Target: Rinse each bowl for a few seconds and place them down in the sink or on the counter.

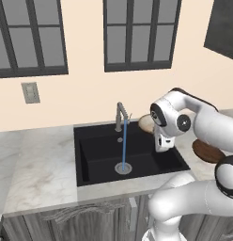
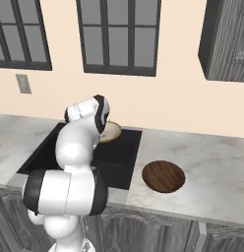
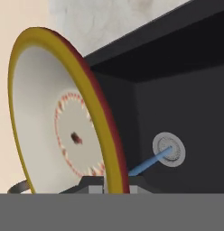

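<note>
My gripper [image 3: 113, 186] is shut on the rim of the tan-rimmed bowl [image 3: 64, 131], which stands on edge with its cream inside and reddish centre facing left in the hand view. This bowl [image 1: 145, 123] hangs over the back right part of the black sink [image 1: 95, 160], partly behind my wrist, and shows again [image 2: 111, 132] beside the arm. A blue water stream [image 1: 124, 146] falls from the grey tap [image 1: 120, 114] to the silver drain [image 3: 169, 150], left of the bowl and apart from it. The dark brown bowl [image 2: 163, 176] lies upright on the counter [image 2: 212, 162] right of the sink.
The marble counter [image 1: 38, 164] continues left of the sink. A beige wall with dark-framed windows [image 1: 137, 33] and a wall outlet [image 1: 30, 92] stands behind. A dark upper cabinet [image 2: 227, 39] hangs at the right.
</note>
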You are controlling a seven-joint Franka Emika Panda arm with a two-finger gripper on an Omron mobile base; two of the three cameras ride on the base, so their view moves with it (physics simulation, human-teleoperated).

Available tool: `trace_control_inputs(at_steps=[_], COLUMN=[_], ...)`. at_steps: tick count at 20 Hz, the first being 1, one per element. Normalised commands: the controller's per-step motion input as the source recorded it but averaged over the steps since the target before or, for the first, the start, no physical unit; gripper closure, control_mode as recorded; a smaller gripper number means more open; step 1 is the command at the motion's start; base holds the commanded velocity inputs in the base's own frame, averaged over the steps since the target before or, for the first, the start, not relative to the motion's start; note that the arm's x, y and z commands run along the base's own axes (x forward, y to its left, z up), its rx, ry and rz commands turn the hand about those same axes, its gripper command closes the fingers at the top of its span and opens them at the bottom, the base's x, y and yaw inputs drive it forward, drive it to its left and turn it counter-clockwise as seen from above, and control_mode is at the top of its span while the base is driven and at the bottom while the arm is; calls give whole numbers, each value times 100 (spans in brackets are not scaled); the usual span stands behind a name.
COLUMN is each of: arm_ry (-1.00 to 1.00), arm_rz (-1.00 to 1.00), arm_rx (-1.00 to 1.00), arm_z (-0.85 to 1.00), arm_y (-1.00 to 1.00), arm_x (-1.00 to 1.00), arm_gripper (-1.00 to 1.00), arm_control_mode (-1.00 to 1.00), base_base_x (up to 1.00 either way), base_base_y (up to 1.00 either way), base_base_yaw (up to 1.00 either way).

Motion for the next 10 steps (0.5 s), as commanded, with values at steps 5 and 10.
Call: trace_control_inputs(at_steps=[5, 10], arm_ry=[17, 11], arm_rz=[3, 0], arm_rx=[1, -2], arm_z=[0, -8], arm_y=[22, 17], arm_x=[-1, 3], arm_gripper=[100, 100], arm_control_mode=[-100, -100], base_base_x=[0, 0], base_base_y=[0, 0], base_base_yaw=[0, 0])
